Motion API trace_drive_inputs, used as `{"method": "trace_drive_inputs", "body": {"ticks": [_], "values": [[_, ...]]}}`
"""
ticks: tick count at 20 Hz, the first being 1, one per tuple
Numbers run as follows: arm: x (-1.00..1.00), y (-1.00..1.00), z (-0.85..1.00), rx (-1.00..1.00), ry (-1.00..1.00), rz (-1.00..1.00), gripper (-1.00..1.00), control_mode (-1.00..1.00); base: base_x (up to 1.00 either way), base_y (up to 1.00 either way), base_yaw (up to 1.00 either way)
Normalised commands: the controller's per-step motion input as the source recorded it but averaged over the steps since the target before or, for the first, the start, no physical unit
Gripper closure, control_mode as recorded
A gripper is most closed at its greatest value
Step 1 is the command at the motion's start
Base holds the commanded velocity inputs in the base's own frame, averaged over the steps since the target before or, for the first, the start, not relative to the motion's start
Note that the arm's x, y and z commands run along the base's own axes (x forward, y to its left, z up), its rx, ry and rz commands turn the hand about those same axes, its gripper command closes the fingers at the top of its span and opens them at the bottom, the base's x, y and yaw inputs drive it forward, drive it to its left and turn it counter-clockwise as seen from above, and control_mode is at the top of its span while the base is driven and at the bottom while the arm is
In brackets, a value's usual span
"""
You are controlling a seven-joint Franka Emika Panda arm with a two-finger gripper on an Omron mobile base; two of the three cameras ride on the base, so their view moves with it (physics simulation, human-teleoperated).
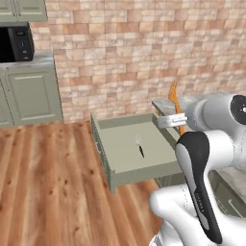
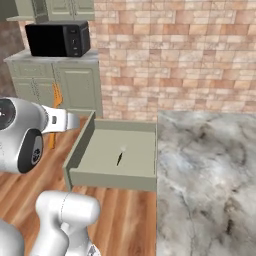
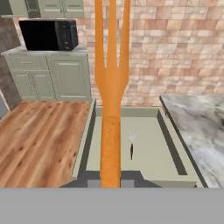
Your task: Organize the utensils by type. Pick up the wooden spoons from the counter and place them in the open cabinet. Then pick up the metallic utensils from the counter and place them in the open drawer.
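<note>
Orange-tan wood fills the middle of the hand view: a forked wooden utensil, three long tines above a flat handle, stands upright out of the gripper, whose jaws are clamped near the middle of its length. In the left base view the same piece rises above the hand, beside the edge of the marbled bench; in the right base view it shows behind the white wrist, over the wooden floor.

Below and ahead lies the open drawer, pulled well out from under the bench. One metallic utensil, pale head and thin dark handle, already lies on the drawer's floor, near its middle and apart from the walls.

As a judgement: the wooden piece looks light and stiff, so a firm pinch on the handle should carry it without bending. Even with the grip near the middle of a long shaft, the tines may swing or twist between the pads if the arm turns sharply, and smooth wood can slip. The hold near the middle helps to keep it steady. The task sends wooden pieces to the cabinet, yet this one hangs close to the drawer, so its destination needs care. The small metallic utensil would be light, thin and hard to pinch flat.
</note>
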Motion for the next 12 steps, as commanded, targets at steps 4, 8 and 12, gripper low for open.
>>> {"method": "trace_drive_inputs", "body": {"ticks": [4, 8, 12], "values": [[0.0, 0.0, 0.0, 0.0, 0.0, 0.0, 1.0, 1.0, 0.37, 0.0, 0.0], [0.0, 0.0, 0.0, 0.0, 0.0, 0.0, 1.0, 1.0, 0.46, 0.0, 0.0], [0.0, 0.0, 0.0, 0.0, 0.0, 0.0, 1.0, 1.0, 0.5, 0.0, 0.0]]}}
